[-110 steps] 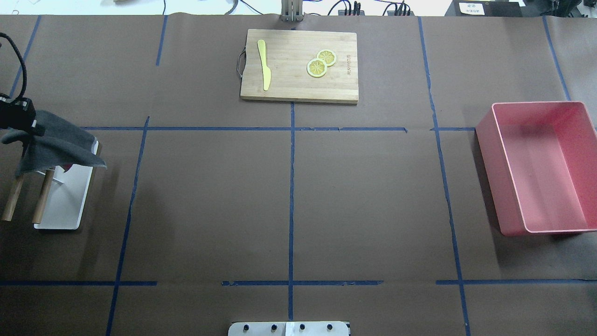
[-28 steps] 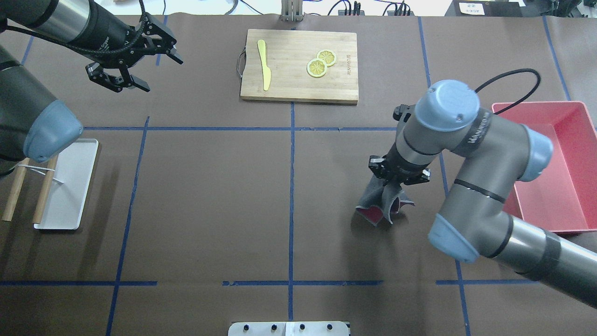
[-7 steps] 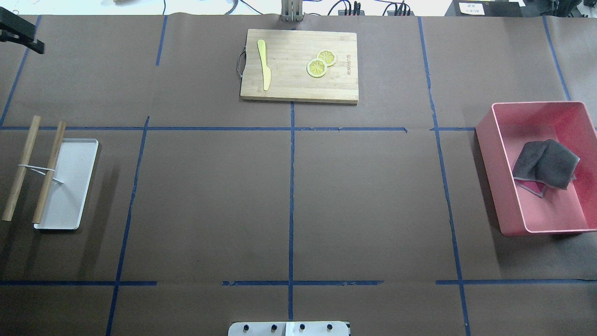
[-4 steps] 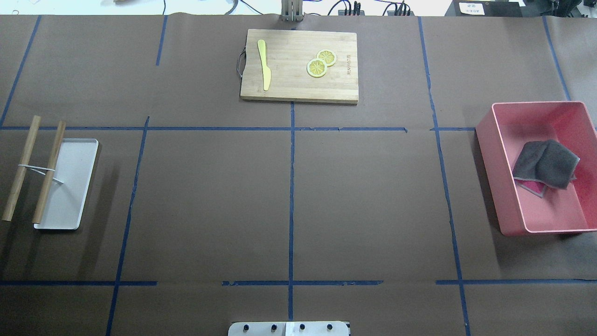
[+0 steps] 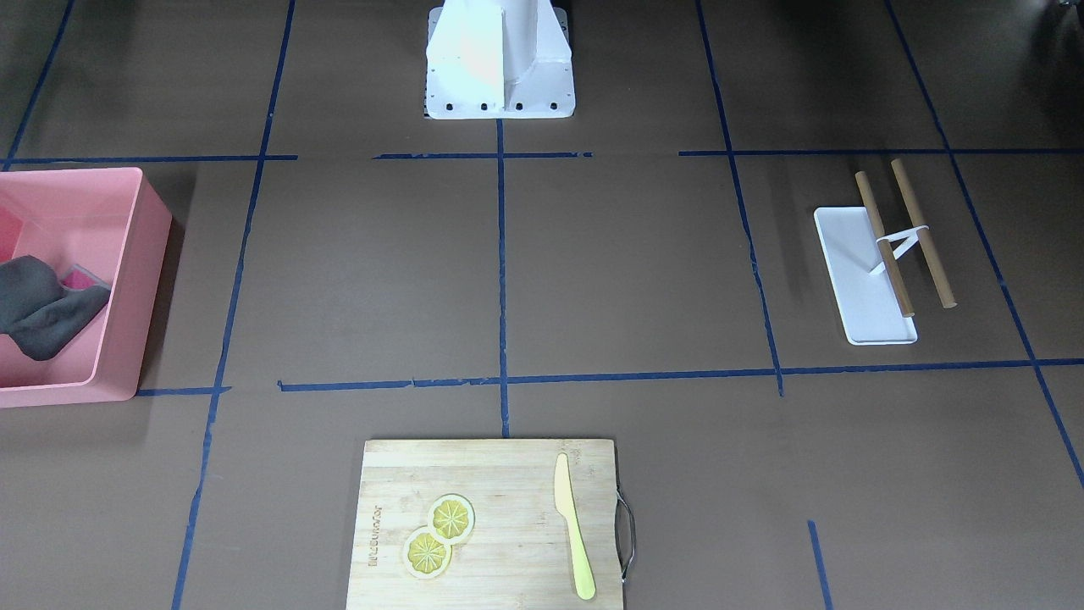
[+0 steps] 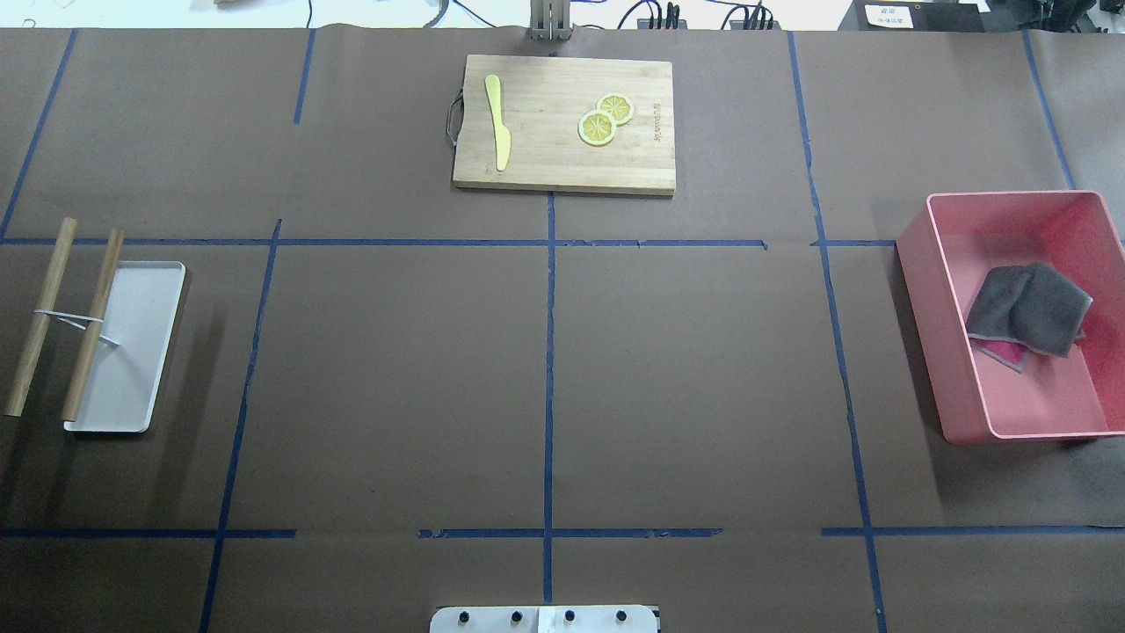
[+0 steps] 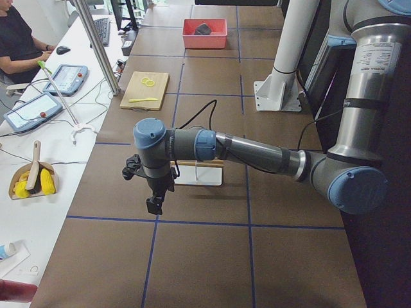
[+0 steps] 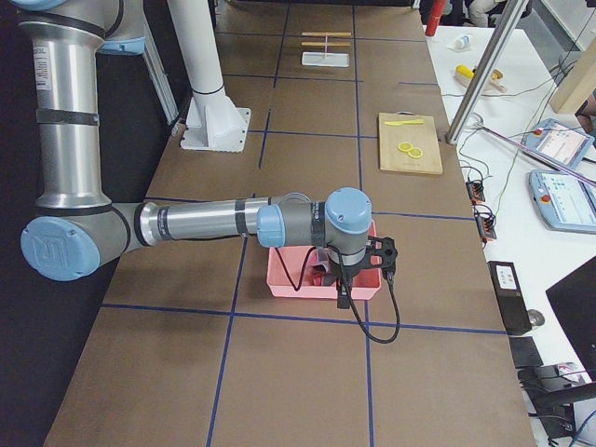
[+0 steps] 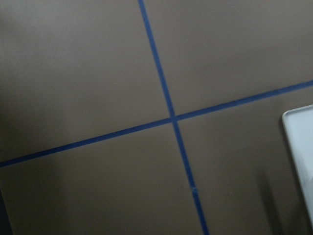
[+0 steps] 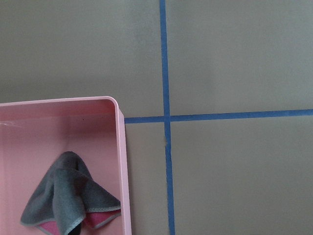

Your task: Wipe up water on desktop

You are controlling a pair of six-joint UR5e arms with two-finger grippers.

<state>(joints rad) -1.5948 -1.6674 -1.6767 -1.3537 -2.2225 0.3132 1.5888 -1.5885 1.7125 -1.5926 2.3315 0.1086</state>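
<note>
The dark-brown desktop (image 6: pixel 395 369) with blue tape lines shows no water that I can make out. A grey cloth (image 6: pixel 1028 308) with a pink underside lies crumpled in the pink bin (image 6: pixel 923 308) at the right; it also shows in the right wrist view (image 10: pixel 63 196). My left gripper (image 7: pixel 154 204) shows only in the exterior left view, hanging above the desktop near the white tray; it is open. My right gripper (image 8: pixel 343 296) shows only in the exterior right view, above the bin's near side; it is open.
A wooden cutting board (image 6: pixel 562 167) with a yellow knife (image 6: pixel 498 123) and two lemon slices (image 6: pixel 598 128) lies at the far middle. A white tray (image 6: pixel 132 352) with a two-stick wooden rack (image 6: pixel 39 316) sits at the left. The robot base (image 5: pixel 500 59) stands at the near edge.
The cloth went from my left gripper over the tray, to my right gripper on the desktop, into the bin. Then my left gripper left the overhead view.
</note>
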